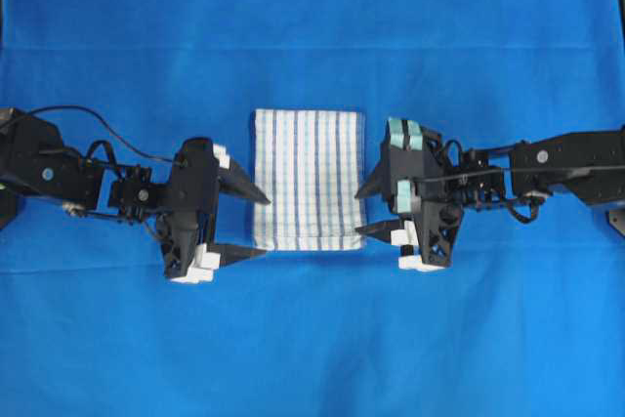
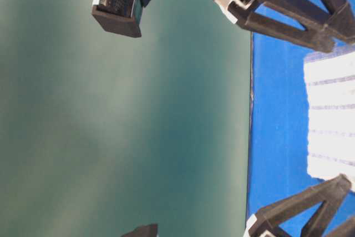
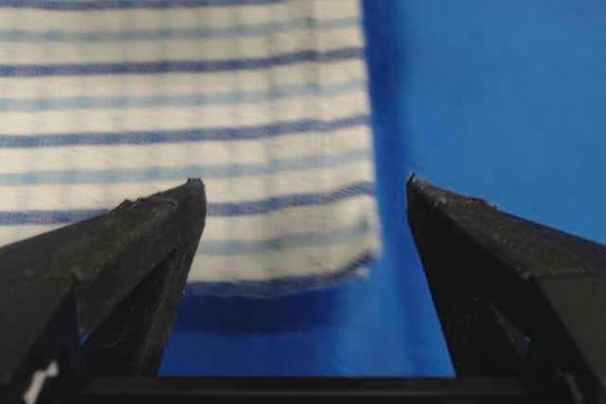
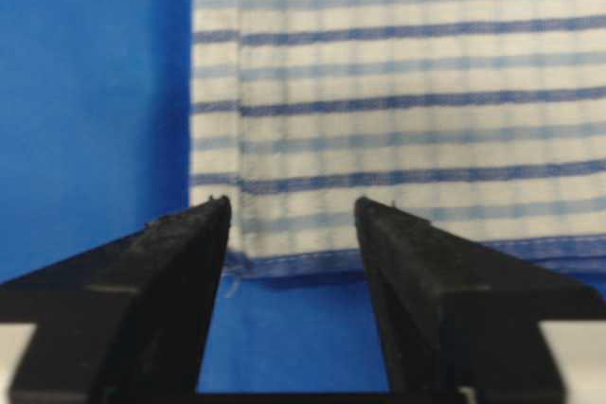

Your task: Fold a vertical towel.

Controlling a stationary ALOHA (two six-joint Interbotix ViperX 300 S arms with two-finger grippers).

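Note:
The towel (image 1: 309,179) is a white cloth with thin blue and grey stripes. It lies flat as a compact rectangle in the middle of the blue sheet (image 1: 312,339). My left gripper (image 1: 266,227) is open at the towel's lower left edge, one finger over the towel's edge. My right gripper (image 1: 357,213) is open at its lower right edge. In the left wrist view the towel (image 3: 189,92) has a corner just ahead of the open, empty gripper (image 3: 301,186). In the right wrist view the towel's hemmed corner (image 4: 398,92) lies just ahead of the open, empty gripper (image 4: 292,203).
The blue sheet covers the whole table in the overhead view. The table-level view is turned on its side: a green backdrop (image 2: 111,109) fills the left, the sheet's edge (image 2: 250,137) runs down the middle, and dark gripper fingers (image 2: 299,20) frame the towel (image 2: 333,115).

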